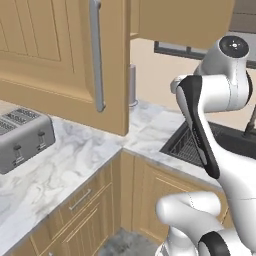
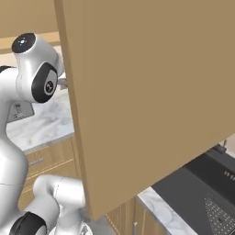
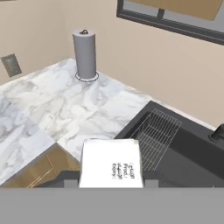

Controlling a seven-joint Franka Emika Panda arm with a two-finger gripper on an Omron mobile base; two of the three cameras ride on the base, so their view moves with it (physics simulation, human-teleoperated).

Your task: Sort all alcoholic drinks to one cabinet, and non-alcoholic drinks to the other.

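While poised over the marble counter point(image 3: 65, 109), the claw point(image 3: 111, 178) pinches the white carton point(image 3: 111, 164).

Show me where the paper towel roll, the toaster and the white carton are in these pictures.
paper towel roll point(image 3: 85, 52), hand view, on the middle of its grey side.
toaster point(image 1: 22, 136), left base view, on its front face beside the levers.
white carton point(image 3: 111, 164), hand view, on its printed white face, at the claw.
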